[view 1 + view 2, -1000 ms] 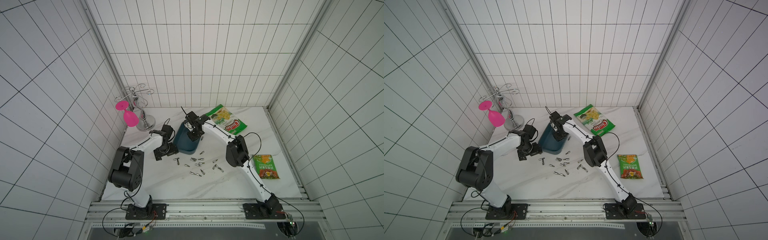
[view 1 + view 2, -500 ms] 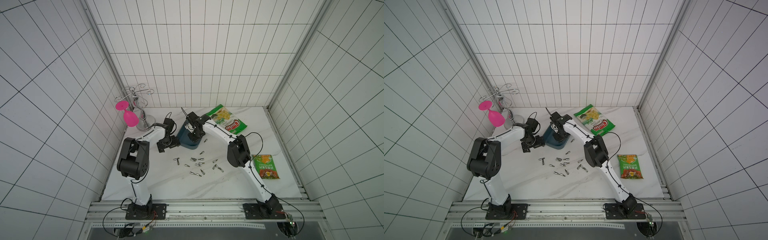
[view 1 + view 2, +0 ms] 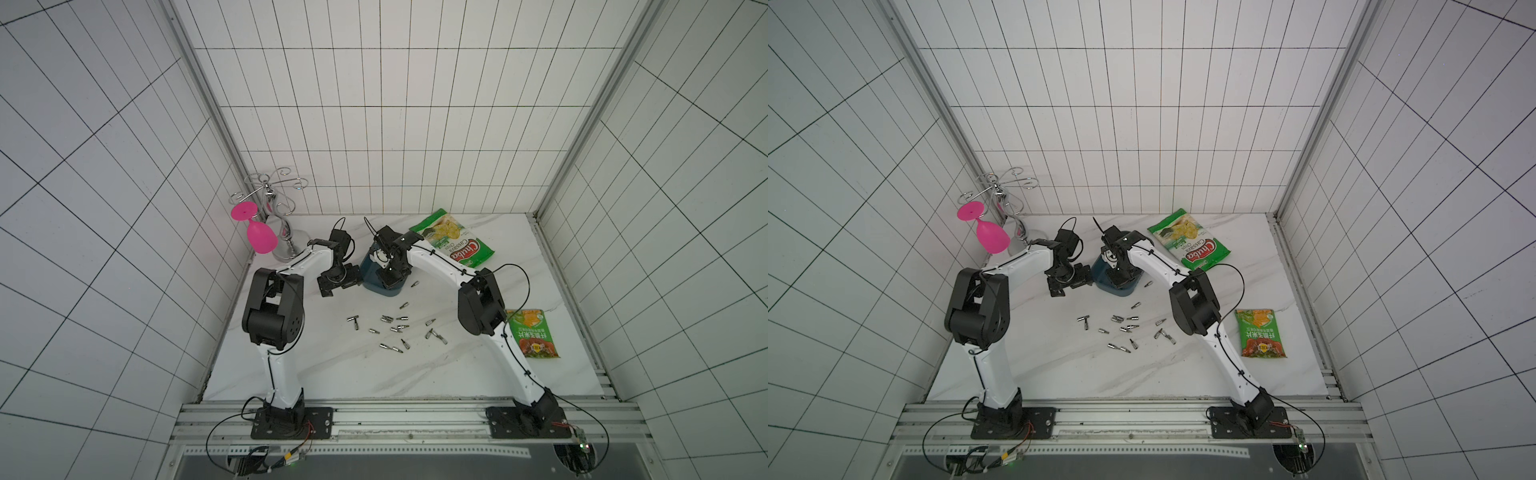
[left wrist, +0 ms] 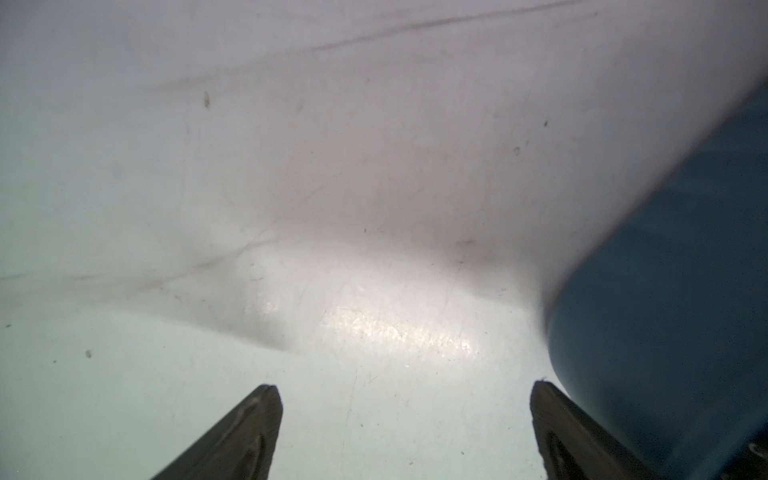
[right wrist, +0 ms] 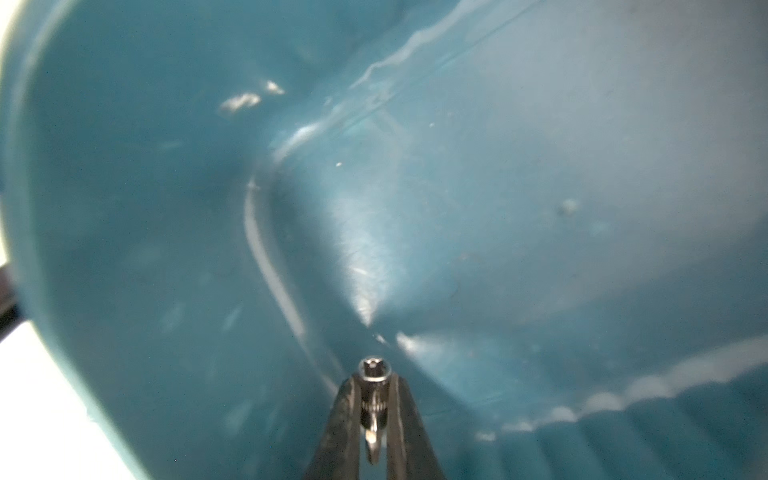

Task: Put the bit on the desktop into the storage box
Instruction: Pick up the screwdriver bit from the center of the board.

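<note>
Swung in beside the storage box (image 4: 665, 291) since a second ago, my left end effector (image 4: 403, 390) spread wide over the desk (image 3: 332, 365), my right end effector (image 5: 372, 399) pinching a bit (image 5: 370, 374) inside the box, loose bits (image 3: 392, 329) scattered nearby.

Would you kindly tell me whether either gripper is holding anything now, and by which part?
The right gripper pinches a bit across its middle, its head sticking out beyond the jaws, over the storage box. The left gripper is open and empty.
</note>
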Robot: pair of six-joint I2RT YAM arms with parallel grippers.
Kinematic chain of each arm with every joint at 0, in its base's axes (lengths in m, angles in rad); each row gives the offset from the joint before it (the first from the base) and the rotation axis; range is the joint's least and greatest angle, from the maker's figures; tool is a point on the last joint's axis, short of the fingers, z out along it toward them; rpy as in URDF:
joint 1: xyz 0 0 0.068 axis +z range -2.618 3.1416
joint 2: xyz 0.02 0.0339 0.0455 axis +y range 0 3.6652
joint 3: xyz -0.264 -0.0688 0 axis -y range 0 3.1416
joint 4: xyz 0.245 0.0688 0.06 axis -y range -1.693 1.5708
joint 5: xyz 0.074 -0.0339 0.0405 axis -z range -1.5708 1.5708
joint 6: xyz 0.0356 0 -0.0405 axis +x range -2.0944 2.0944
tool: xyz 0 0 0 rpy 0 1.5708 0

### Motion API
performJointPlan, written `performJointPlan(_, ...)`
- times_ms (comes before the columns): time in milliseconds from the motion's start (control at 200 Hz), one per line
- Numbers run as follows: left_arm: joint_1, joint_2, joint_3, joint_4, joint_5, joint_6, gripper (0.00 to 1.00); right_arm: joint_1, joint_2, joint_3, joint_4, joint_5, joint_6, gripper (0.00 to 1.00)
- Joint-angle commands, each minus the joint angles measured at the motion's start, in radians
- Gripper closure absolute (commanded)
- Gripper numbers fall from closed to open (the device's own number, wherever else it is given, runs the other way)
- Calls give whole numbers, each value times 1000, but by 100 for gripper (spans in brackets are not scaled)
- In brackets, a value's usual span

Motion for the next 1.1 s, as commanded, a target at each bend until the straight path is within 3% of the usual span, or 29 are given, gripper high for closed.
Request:
performJointPlan(0,4,26,26,7,9,10,3,14,-46,-17,34,-45,42,100)
performJointPlan(545,14,67,88,0,28,21,3,45,-15,32,56,-117,88,100)
performJointPlan(1095,37,-96,-51,20,20,3,3,-62,36,70,-15,107,51,100)
